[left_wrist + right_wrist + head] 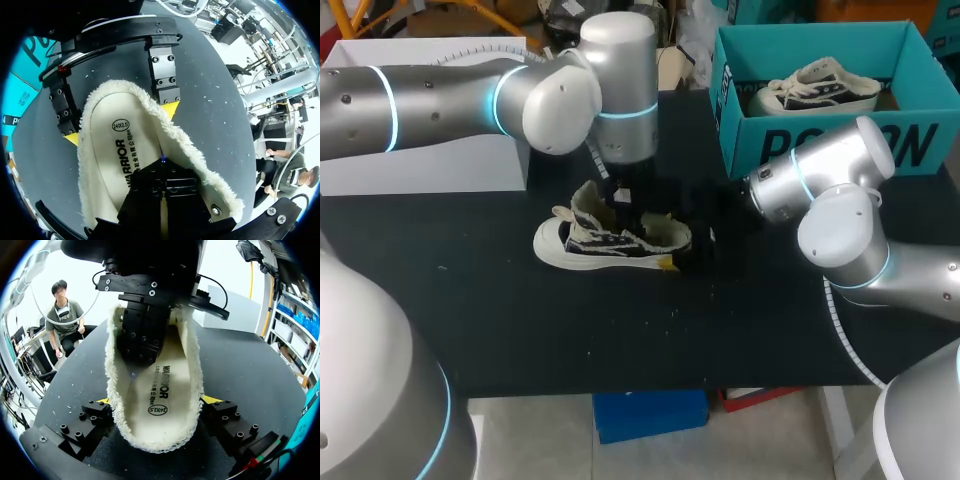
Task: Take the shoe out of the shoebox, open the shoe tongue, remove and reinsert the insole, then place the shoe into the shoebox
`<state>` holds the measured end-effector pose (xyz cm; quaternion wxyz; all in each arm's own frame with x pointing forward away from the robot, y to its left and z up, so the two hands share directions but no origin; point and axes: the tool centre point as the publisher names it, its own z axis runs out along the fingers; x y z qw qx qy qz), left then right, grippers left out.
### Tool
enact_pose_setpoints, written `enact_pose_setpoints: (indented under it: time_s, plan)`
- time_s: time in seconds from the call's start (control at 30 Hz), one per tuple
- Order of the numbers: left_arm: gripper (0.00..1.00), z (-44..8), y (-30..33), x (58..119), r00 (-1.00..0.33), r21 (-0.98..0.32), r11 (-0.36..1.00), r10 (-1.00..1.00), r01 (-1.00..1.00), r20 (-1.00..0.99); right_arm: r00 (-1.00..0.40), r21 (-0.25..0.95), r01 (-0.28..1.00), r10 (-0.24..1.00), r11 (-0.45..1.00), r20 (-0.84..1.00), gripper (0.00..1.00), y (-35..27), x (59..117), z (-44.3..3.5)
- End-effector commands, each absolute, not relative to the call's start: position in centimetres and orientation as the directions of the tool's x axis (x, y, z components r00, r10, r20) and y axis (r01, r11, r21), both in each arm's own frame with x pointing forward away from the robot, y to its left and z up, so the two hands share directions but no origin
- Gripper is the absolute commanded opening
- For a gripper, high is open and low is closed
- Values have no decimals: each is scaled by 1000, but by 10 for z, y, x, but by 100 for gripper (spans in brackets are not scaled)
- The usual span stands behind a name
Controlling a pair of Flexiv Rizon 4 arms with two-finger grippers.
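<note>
A dark canvas shoe [610, 240] with a cream fleece lining lies on the black table [520, 320], toe pointing left. My left gripper [623, 195] comes straight down into its opening. In the left wrist view that gripper [161, 167] is shut, its tips resting on the cream insole [112, 160] with nothing between them. My right gripper [157, 400] straddles the heel. Its yellow fingertips [212, 399] press the fleece collar [192, 365] from both sides, so it is shut on the shoe. The left gripper [145, 337] shows above the insole [165, 405] in the right wrist view.
The teal shoebox [820, 150] stands open at the back right with a second shoe [815, 88] inside. A white box [420, 165] sits at the back left under my left arm. The table's front edge [650, 388] is well below the shoe.
</note>
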<state>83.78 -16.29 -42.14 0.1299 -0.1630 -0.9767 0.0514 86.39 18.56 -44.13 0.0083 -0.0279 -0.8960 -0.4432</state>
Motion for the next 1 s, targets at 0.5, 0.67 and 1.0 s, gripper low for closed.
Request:
enact_pose_setpoints:
  time_s: [0.5, 0.67, 1.0]
  plan:
    - [58, -440, -154, 836, -957, -30, 960, 281, 280, 73, -998, 793, 59, 44, 606, 41, 0, 185, 864, -444]
    - [57, -440, -147, 837, -966, 90, 971, 231, 221, -117, -998, 793, 59, 44, 606, 41, 0, 185, 864, -444]
    - [50, -455, -133, 842, -930, 172, 974, 195, 147, -313, -998, 793, 59, 44, 606, 41, 0, 185, 864, -444]
